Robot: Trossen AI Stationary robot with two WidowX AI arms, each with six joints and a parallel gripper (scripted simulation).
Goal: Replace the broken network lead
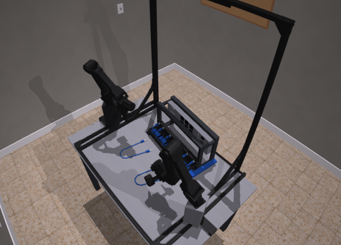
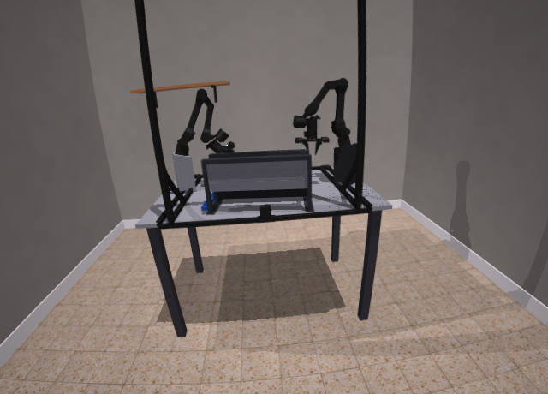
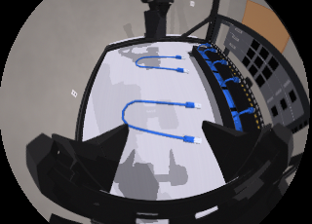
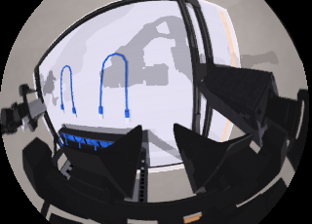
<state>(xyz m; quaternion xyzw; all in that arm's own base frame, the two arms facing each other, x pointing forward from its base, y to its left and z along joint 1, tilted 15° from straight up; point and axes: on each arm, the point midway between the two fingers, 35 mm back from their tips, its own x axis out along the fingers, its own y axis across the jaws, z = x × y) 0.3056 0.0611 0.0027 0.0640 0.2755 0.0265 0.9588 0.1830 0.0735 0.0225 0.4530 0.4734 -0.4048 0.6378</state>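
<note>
The rack point(image 1: 187, 129) stands at the table's far side with blue leads point(image 1: 162, 133) plugged along its low patch panel. I cannot tell which lead is loose. Two blue spare leads lie on the table: one point(image 1: 135, 150) nearer the right arm and one point(image 1: 141, 179) by the left arm. My left gripper point(image 1: 147, 180) point(image 3: 166, 126) is open and empty, hovering over the near spare. My right gripper point(image 1: 132, 106) is in the air beside the rack's end, its fingers partly apart with nothing between them. The panel leads point(image 4: 81, 141) show below it.
A black frame of uprights point(image 1: 154, 44) rises around the table, with rails along its edges. A bundle of blue leads point(image 1: 203, 166) lies at the rack's near end. In the exterior view the rack point(image 2: 256, 173) hides the leads and spares.
</note>
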